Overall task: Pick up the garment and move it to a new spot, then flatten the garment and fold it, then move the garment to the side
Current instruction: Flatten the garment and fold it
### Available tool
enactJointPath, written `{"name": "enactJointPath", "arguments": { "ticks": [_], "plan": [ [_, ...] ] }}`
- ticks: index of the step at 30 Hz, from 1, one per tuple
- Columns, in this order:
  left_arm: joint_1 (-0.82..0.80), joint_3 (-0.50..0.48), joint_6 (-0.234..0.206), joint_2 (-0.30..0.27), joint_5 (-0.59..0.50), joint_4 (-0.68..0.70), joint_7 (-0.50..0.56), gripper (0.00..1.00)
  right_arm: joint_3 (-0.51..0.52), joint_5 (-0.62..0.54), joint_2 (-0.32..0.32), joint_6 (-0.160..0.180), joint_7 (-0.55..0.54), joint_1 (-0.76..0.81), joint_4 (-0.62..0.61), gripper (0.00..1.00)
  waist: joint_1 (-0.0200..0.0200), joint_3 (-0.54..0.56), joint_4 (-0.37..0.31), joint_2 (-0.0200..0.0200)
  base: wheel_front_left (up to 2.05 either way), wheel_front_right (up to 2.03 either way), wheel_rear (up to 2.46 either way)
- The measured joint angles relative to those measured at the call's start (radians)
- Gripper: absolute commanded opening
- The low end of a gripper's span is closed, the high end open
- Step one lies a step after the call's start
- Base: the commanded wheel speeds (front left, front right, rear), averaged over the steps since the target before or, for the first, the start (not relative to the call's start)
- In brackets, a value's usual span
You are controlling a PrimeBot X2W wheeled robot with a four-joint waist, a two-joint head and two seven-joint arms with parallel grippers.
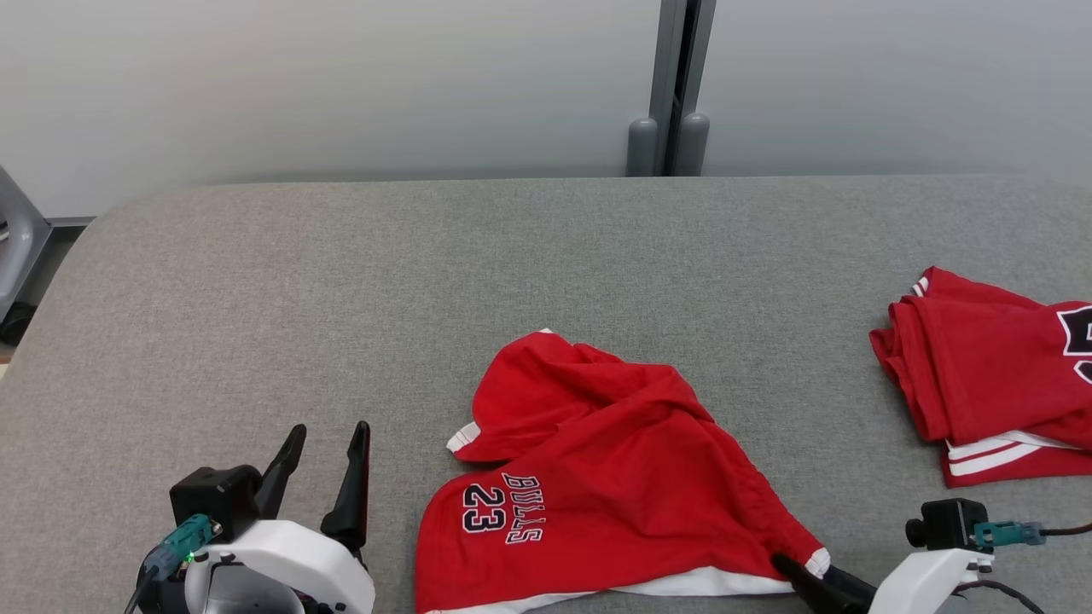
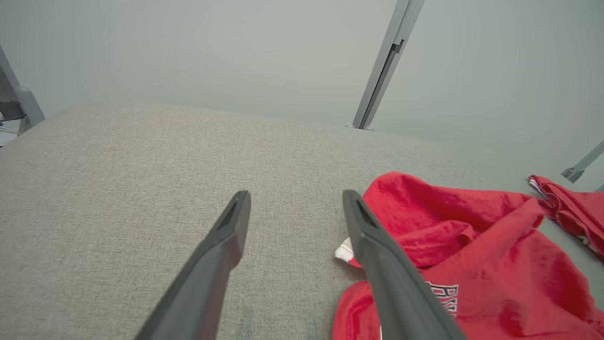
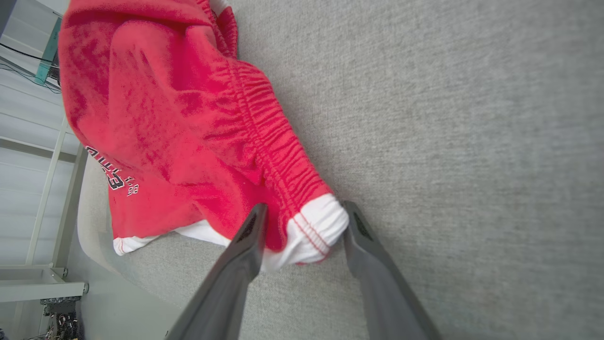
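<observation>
The garment (image 1: 597, 477), red shorts with white trim and "BULLS 23" lettering, lies crumpled on the grey padded table (image 1: 341, 281) near its front edge. My right gripper (image 1: 789, 570) is at the shorts' near right corner. In the right wrist view its fingers (image 3: 304, 208) stand apart, with the white-trimmed waistband corner (image 3: 314, 231) lying between them on the table. My left gripper (image 1: 328, 429) hovers open and empty to the left of the shorts (image 2: 472, 264); the left wrist view shows its fingers (image 2: 296, 194) wide apart over bare cloth surface.
A second red garment (image 1: 998, 375) lies folded at the table's right edge, also seen far right in the left wrist view (image 2: 571, 208). A grey post (image 1: 674, 85) stands behind the table against the pale wall. The table's left half is bare grey fabric.
</observation>
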State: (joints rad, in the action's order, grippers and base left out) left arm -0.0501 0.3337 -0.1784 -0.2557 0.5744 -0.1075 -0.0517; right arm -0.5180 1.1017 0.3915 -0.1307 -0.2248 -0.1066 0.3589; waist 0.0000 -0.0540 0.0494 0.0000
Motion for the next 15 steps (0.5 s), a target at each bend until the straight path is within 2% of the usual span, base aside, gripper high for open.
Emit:
{"name": "enactJointPath", "arguments": {
  "ticks": [4,9,15],
  "plan": [
    [0.000,0.008,0.002,-0.009,0.000,-0.002,0.020,1.00,0.030,-0.033,-0.045,0.000,-0.009,0.019,-0.026,1.00,0.0000,0.005,-0.006,0.0000,0.00,0.00,0.00],
    [0.000,0.013,0.003,-0.017,0.003,0.002,0.036,1.00,0.087,-0.090,-0.069,0.000,-0.009,0.038,-0.077,1.00,0.0000,0.005,-0.016,0.0000,0.00,0.00,0.00],
    [-0.001,-0.009,-0.001,-0.029,0.007,0.031,0.006,1.00,0.194,-0.187,-0.077,0.000,0.059,0.076,-0.216,1.00,0.0000,0.012,-0.029,0.0000,0.00,0.00,0.00]
  ]
}}
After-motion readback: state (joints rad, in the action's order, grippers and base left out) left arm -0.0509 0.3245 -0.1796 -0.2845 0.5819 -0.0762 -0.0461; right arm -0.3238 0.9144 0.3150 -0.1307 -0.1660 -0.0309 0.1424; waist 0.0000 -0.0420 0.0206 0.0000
